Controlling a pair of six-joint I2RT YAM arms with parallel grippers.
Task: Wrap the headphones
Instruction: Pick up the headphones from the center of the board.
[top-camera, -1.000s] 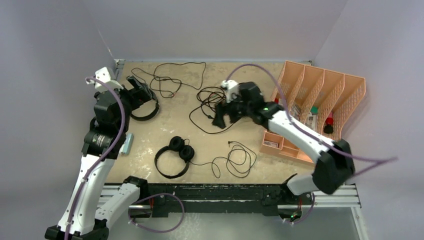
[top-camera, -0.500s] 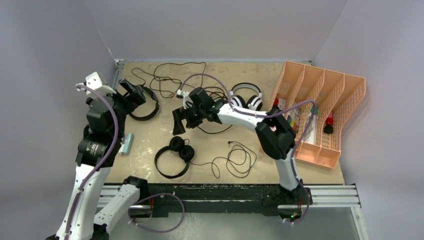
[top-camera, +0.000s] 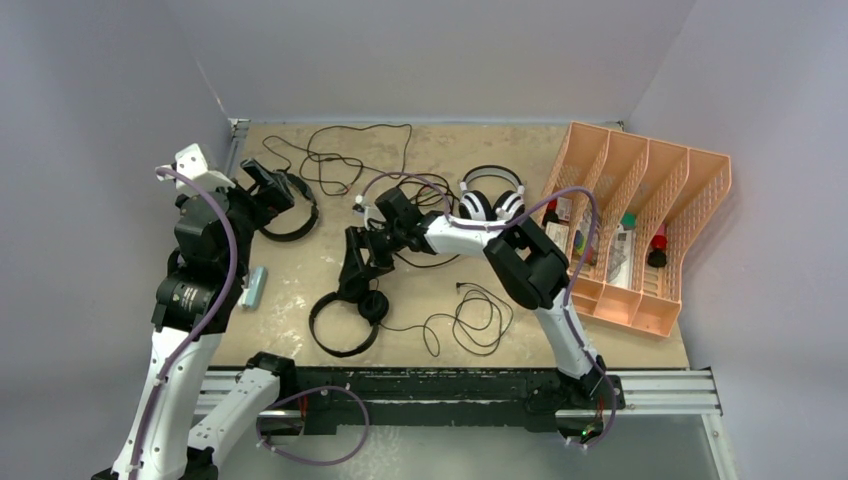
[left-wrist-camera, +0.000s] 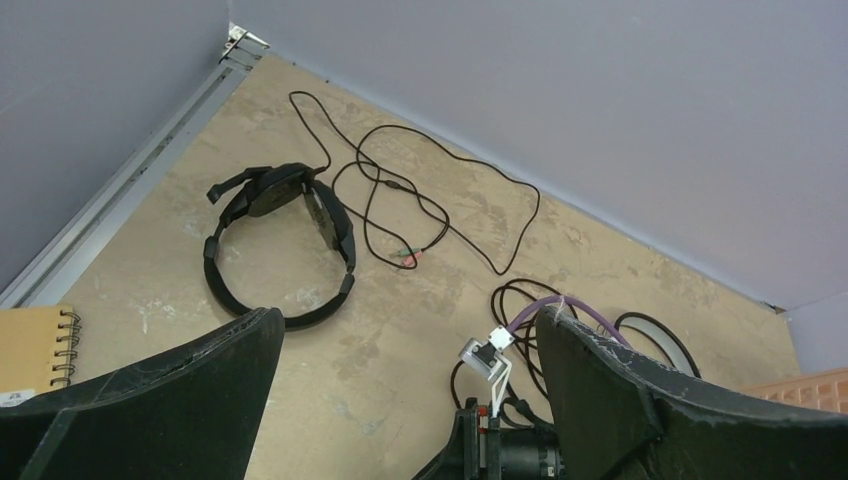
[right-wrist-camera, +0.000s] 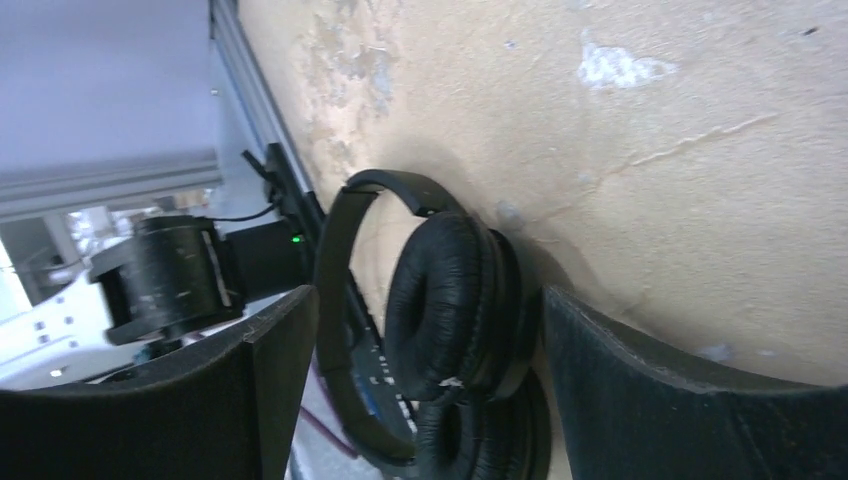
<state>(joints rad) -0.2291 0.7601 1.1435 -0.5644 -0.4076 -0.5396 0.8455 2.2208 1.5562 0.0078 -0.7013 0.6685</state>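
The small black round-padded headphones (top-camera: 345, 318) lie near the front middle of the table, their cable coiled to the right (top-camera: 470, 320). My right gripper (top-camera: 355, 272) is open just above their ear cups. In the right wrist view the padded cups (right-wrist-camera: 455, 300) sit between the spread fingers (right-wrist-camera: 430, 300), which do not grip them. The larger black headphones (top-camera: 292, 215) lie at the left. My left gripper (top-camera: 263, 187) hovers open and empty over them; they also show in the left wrist view (left-wrist-camera: 280, 240). The white-and-black headphones (top-camera: 491, 200) lie at the back right.
A peach desk organizer (top-camera: 690, 190) fills the right side. A tangle of black cable (top-camera: 420, 195) lies mid-table and a loose cable (top-camera: 345, 150) runs along the back. A light blue object (top-camera: 255, 287) lies at the left edge. A spiral notebook (left-wrist-camera: 35, 345) is near the left gripper.
My right arm swung left and nearer, from the cable tangle to above the small black headphones, uncovering the white-and-black pair. My left arm shifted slightly left.
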